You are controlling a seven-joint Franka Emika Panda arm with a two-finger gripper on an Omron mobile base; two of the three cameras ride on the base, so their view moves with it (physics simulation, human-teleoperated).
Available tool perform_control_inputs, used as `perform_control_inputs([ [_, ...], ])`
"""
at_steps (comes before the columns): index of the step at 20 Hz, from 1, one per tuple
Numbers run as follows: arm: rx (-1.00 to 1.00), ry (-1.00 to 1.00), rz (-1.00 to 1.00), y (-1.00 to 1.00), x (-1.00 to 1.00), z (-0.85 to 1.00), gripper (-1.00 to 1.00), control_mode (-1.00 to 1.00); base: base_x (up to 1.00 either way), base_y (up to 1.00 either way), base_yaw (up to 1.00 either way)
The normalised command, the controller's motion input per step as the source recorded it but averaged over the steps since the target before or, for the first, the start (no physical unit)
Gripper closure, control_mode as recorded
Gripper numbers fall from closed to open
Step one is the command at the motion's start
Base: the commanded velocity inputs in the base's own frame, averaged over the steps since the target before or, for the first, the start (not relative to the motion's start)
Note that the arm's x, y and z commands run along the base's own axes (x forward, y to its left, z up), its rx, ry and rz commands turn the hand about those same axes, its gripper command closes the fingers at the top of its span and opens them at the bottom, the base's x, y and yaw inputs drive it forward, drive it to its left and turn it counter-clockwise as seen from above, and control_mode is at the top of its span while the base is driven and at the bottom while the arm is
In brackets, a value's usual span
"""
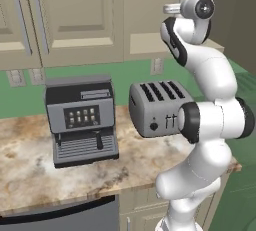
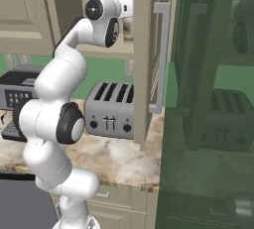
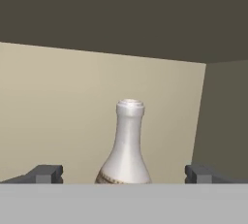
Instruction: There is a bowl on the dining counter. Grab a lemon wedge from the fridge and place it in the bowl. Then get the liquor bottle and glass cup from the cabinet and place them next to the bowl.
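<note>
**Open gripper faces bottle in cabinet**

Beige cabinet interior point(image 3: 58, 102) surrounds a pale grey glass liquor bottle point(image 3: 127, 145), standing upright. Two-finger gripper point(image 3: 123, 173) is spread wide, holding nothing, dark fingertips point(image 3: 46, 173) flanking the bottle without touching.
</note>
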Motion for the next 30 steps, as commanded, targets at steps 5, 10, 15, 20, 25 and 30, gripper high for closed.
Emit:
perform_control_inputs([
  [5,0.00,0.00,0.00,-0.03,0.02,0.00,-1.00,-1.00,0.00,0.00,0.00],
  [10,0.00,0.00,0.00,0.00,0.07,0.00,-1.00,-1.00,0.00,0.00,0.00],
  [15,0.00,0.00,0.00,0.00,0.11,0.00,-1.00,-1.00,0.00,0.00,0.00],
  [20,0.00,0.00,0.00,-0.02,0.05,0.00,-1.00,-1.00,0.00,0.00,0.00],
  [25,0.00,0.00,0.00,-0.06,0.03,0.00,-1.00,-1.00,0.00,0.00,0.00],
  [30,0.00,0.04,0.00,-0.10,0.10,-0.06,-1.00,-1.00,0.00,0.00,0.00],
])
